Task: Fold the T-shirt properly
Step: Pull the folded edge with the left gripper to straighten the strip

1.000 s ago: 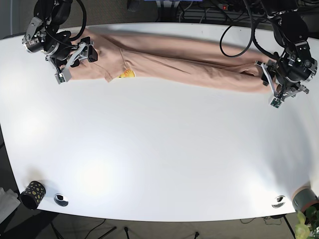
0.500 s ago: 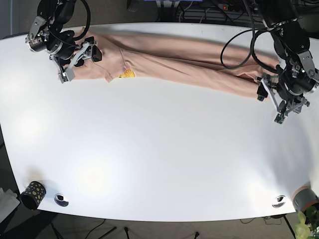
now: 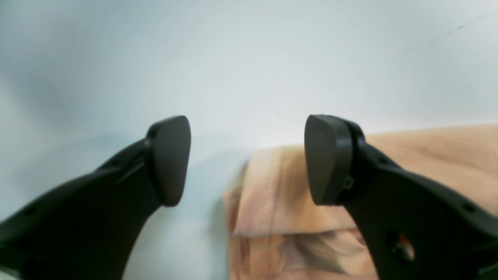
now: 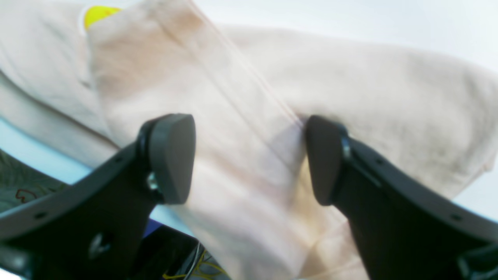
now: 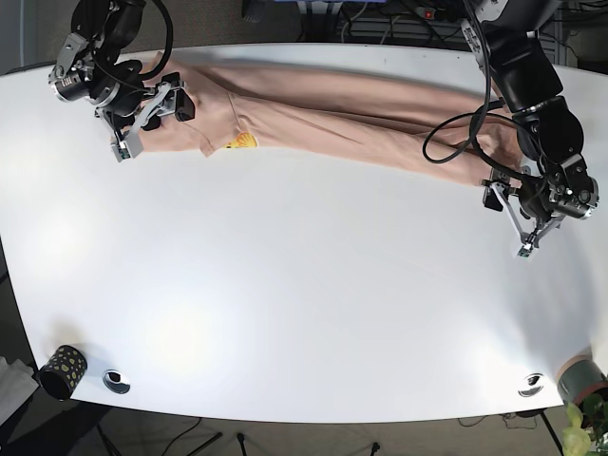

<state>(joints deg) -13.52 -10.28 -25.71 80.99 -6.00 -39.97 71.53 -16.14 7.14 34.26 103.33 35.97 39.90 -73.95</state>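
The white table (image 5: 304, 285) filled nearly all of my base view, and most of its surface was bare. Along its far edge lay the T-shirt (image 5: 361, 109), a long peach band of cloth folded lengthwise, running from the far left corner toward the right and slanting a little nearer as it went. A small yellow patch (image 5: 242, 142) showed at its near edge, left of the middle.

My left gripper (image 5: 508, 220) sat at the right side of the table, just near of the shirt's right end. Through its wrist camera I saw both jaws spread wide with white tabletop and part of the shirt between their tips; the folded end of the shirt (image 3: 272, 210) lay below and behind the right-hand finger (image 3: 328, 159), and I could not tell whether that finger touched it.

My right gripper (image 5: 152, 114) was at the far left corner, over the shirt's left end. Its wrist view showed the jaws apart, with a thick ridge of cloth (image 4: 249, 163) passing between them; the pads (image 4: 171, 157) were not pressed together on the fabric, though the blur kept me from judging contact.

At the near left edge stood a small dark speckled cup (image 5: 63, 370), with a little round metal fitting (image 5: 117, 381) just beside it. A matching fitting (image 5: 531, 385) sat at the near right.
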